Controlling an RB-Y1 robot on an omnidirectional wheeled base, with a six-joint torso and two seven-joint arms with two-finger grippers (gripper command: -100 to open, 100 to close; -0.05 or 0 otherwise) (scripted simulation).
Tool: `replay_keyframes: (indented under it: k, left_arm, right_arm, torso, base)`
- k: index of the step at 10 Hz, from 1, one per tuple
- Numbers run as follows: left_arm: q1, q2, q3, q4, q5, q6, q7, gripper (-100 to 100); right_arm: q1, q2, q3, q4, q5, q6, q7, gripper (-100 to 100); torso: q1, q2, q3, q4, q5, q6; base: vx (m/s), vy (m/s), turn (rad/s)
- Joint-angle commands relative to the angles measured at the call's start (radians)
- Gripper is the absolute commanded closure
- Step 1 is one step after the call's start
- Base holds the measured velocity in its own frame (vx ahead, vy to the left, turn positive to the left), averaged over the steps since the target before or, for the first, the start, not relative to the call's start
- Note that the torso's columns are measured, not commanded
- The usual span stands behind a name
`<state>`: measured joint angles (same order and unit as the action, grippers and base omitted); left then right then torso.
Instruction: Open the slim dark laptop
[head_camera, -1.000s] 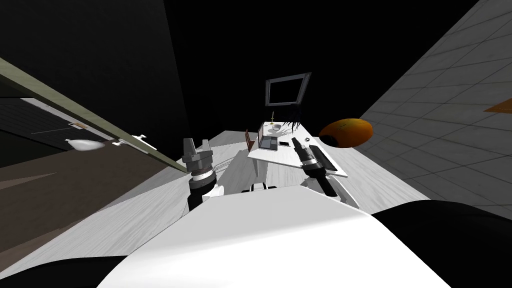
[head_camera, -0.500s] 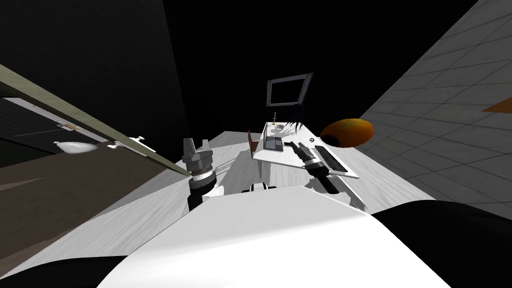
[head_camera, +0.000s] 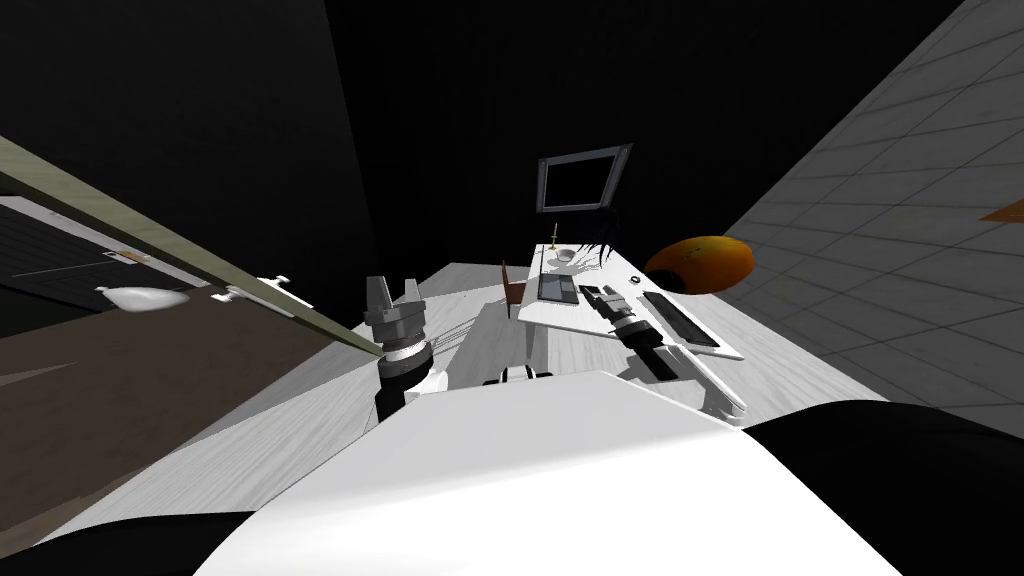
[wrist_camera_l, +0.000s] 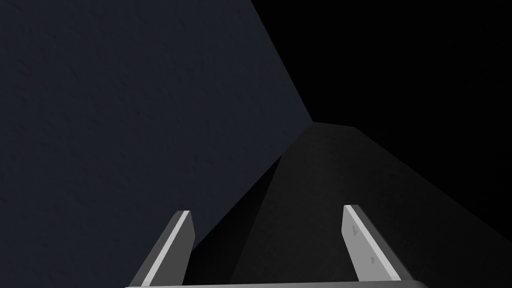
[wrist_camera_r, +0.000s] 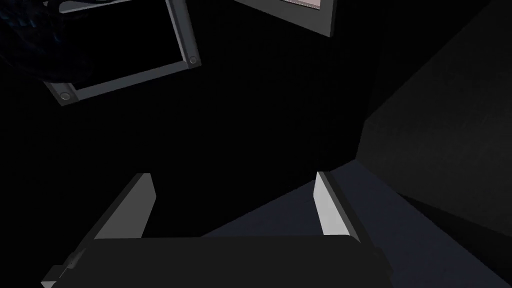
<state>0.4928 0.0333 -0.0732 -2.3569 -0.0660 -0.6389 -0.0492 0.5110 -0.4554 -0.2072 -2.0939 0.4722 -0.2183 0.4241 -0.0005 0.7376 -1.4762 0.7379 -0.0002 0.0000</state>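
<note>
Laptop (head_camera: 558, 288): dark and slim, flat on the white desk (head_camera: 578, 316); a thin upright edge rises along its 9 o'clock side.
Right gripper (head_camera: 592, 293): over the desk, just beside the laptop at its 3 o'clock; fingers (wrist_camera_r: 330, 210) spread wide, holding nothing.
Left gripper (head_camera: 392, 286): raised, well apart from the laptop at its 9 o'clock; fingers (wrist_camera_l: 180, 240) spread wide, empty.
Keyboard (head_camera: 680, 318): dark, on the desk at the right gripper's 4 o'clock.
Bowl (head_camera: 565, 256): white, at the laptop's 12 o'clock.
Frame (head_camera: 577, 183): grey, on the dark wall beyond the bowl.
Orange lump (head_camera: 700, 264): at the desk's 2 o'clock.
</note>
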Motion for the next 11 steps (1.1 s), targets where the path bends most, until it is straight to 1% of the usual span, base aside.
replay_keyframes:
  k: [1, 2, 4, 7, 8, 9, 10, 11]
  left_arm:
    - [0.000, 0.000, 0.000, 0.000, 0.000, 0.000, 0.000, 0]
    - [0.000, 0.000, 0.000, 0.000, 0.000, 0.000, 0.000, 0]
    - [0.000, 0.000, 0.000, 0.000, 0.000, 0.000, 0.000, 0]
    - [0.000, 0.000, 0.000, 0.000, 0.000, 0.000, 0.000, 0]
    - [0.000, 0.000, 0.000, 0.000, 0.000, 0.000, 0.000, 0]
    - [0.000, 0.000, 0.000, 0.000, 0.000, 0.000, 0.000, 0]
    - [0.000, 0.000, 0.000, 0.000, 0.000, 0.000, 0.000, 0]
    - [0.000, 0.000, 0.000, 0.000, 0.000, 0.000, 0.000, 0]
  right_arm:
    - [-0.009, -0.062, -0.028, 0.051, 0.082, 0.059, 0.076, -100]
    - [-0.009, -0.062, -0.028, 0.051, 0.090, 0.059, 0.076, -100]
    - [-0.020, -0.107, -0.045, 0.097, 0.154, 0.107, 0.135, -100]
    - [-0.041, -0.169, -0.065, 0.172, 0.244, 0.177, 0.220, -100]
    - [-0.049, -0.188, -0.070, 0.198, 0.270, 0.200, 0.247, -100]
    - [-0.057, -0.206, -0.075, 0.224, 0.295, 0.223, 0.273, -100]
    - [-0.057, -0.206, -0.075, 0.224, 0.295, 0.223, 0.273, -100]
    - [-0.064, -0.223, -0.079, 0.249, 0.318, 0.245, 0.298, -100]
  torso:
    - [0.001, 0.000, 0.000, 0.000, 0.000, 0.000]
    - [0.003, 0.000, 0.000, 0.000, 0.001, 0.000]
    - [-0.003, 0.000, 0.000, 0.000, -0.001, 0.000]
    - [0.006, -0.001, -0.001, 0.000, 0.002, 0.000]
    - [0.003, -0.001, -0.001, 0.000, 0.001, 0.000]
    - [-0.002, 0.001, 0.000, 0.000, 0.000, 0.000]
    - [-0.003, 0.000, 0.000, 0.000, -0.001, 0.000]
    - [-0.005, 0.003, 0.002, 0.001, -0.001, 0.000]
  base:
    - [0.073, 0.225, -0.004]
    - [0.059, 0.158, -0.007]
    - [0.080, 0.142, 0.017]
    - [0.122, 0.254, 0.036]
    - [0.116, 0.218, 0.056]
    - [0.130, 0.200, 0.062]
    - [0.083, 0.138, 0.014]
    - [0.042, 0.130, 0.035]
